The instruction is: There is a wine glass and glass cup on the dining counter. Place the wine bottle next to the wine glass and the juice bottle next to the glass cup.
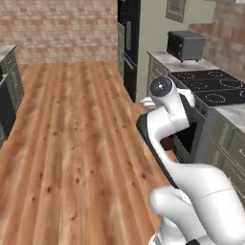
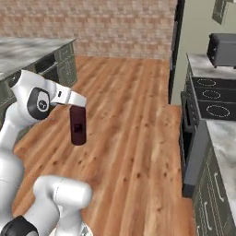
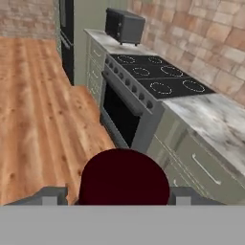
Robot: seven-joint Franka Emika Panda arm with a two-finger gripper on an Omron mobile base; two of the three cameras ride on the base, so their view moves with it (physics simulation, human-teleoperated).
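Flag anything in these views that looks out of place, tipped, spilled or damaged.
Nothing stands out as wrong. The juice bottle hangs upright in the gripper above the wooden floor, carried rather than dropped. The toaster oven sits squarely on the worktop beside the stove. No spill or damage shows.

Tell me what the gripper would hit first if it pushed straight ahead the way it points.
Probably the oven front below the stovetop. The gripper, holding the juice bottle, looks toward it, though depth is unclear.
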